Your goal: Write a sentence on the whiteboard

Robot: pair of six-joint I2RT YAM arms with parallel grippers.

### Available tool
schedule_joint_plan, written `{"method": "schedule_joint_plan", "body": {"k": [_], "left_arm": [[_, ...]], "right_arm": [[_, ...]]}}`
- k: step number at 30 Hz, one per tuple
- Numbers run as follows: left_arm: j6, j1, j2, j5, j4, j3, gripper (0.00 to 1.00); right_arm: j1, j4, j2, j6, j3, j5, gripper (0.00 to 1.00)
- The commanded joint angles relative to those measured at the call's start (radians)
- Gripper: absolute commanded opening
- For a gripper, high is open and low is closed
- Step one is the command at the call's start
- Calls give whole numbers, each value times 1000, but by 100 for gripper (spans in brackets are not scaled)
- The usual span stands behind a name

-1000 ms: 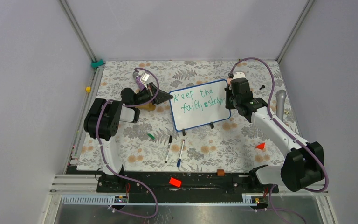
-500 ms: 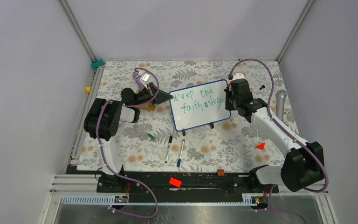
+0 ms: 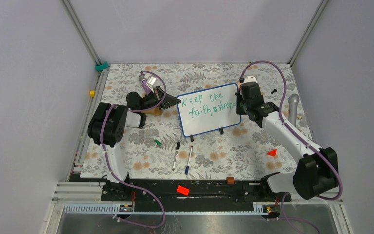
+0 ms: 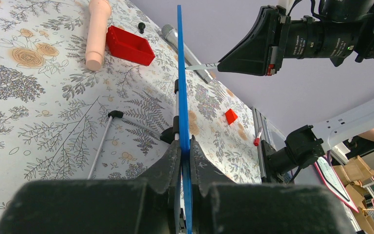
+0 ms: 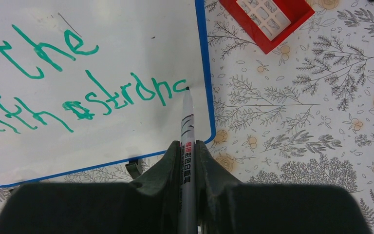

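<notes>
The whiteboard (image 3: 209, 124) stands tilted on its black feet mid-table, blue-rimmed. My left gripper (image 3: 175, 101) is shut on its left rim, which runs edge-on between the jaws (image 4: 184, 146). The sentence (image 3: 208, 104) is in green on two lines: "Keep the" over "faith stron" plus a part-drawn letter (image 5: 177, 87). My right gripper (image 5: 187, 146) is shut on a grey marker (image 5: 187, 124). The marker's tip touches the board at the end of that last stroke, close to the right rim.
Two capped markers (image 3: 176, 155) (image 3: 189, 159) and a green cap (image 3: 158, 143) lie in front of the board. A red tray (image 5: 267, 17) and a microphone (image 3: 293, 108) sit to the right, and a red wedge (image 3: 272, 152) nearer the front. A pink peg (image 4: 97, 31) lies behind the board.
My right gripper has shifted slightly right with the marker, and a little more green stroke shows at the end of the second line. The left arm and the board have stayed still.
</notes>
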Motion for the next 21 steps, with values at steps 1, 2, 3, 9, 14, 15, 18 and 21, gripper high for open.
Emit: {"method": "schedule_joint_plan", "body": {"k": [1,2,3,9,14,15,18,21], "left_arm": [[52,-12,-19,75,44,1,0],[52,-13,-18,76,45,1,0],[52,-13,-19,75,45,1,0],[52,-11,-20,75,44,1,0],[52,-12,-20,76,45,0,0],[52,-12,-19,75,45,-1,0],[52,-11,-20,76,44,0,0],[53,-11,-21,76,45,-2,0]], "right_arm": [[-9,15,18,1,65,18,0],[-10,15,22,1,69,18,0],[-9,15,24,0,74,15,0],[-10,15,24,1,67,3,0],[-11,15,6,13,21,13,0],[-12,14,-1,19,10,12,0],[-11,28,-13,30,-30,-4,0],[-11,31,-18,29,-52,-13,0]]}}
